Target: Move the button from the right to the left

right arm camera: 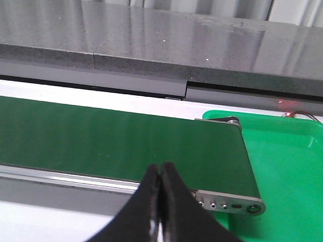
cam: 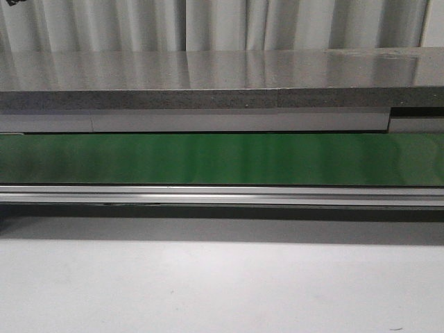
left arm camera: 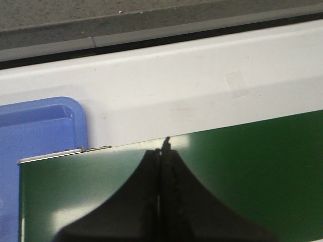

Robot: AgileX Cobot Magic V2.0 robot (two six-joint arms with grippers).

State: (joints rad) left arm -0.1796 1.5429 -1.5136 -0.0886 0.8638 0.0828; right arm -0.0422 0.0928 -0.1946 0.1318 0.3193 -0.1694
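No button visible in any view. The belt (cam: pixel 222 158), green, runs across the worktop from left edge to right edge and is bare along the whole stretch the front view shows. Left gripper (left arm camera: pixel 161 151) has its fingers pressed together, holding nothing, hanging over the belt's left end; a blue tray (left arm camera: pixel 40 131) sits just beyond that end, and what shows of it is bare. Right gripper (right arm camera: pixel 161 171) likewise closed and empty, poised at the near rail of the belt close to its right end, where a green tray (right arm camera: pixel 282 166) lies beside the end roller. The visible part of the green tray holds nothing, though its far corner is cropped and a faint red glint with thin wires shows there, so the button may sit out of frame; cannot confirm. Judgement: task not yet begun, current step is locating and reaching the button on the right side. To do it well: open the right fingers before descending, approach from above, centre on the dark body rather than the disc head, close only once both fingers flank it.
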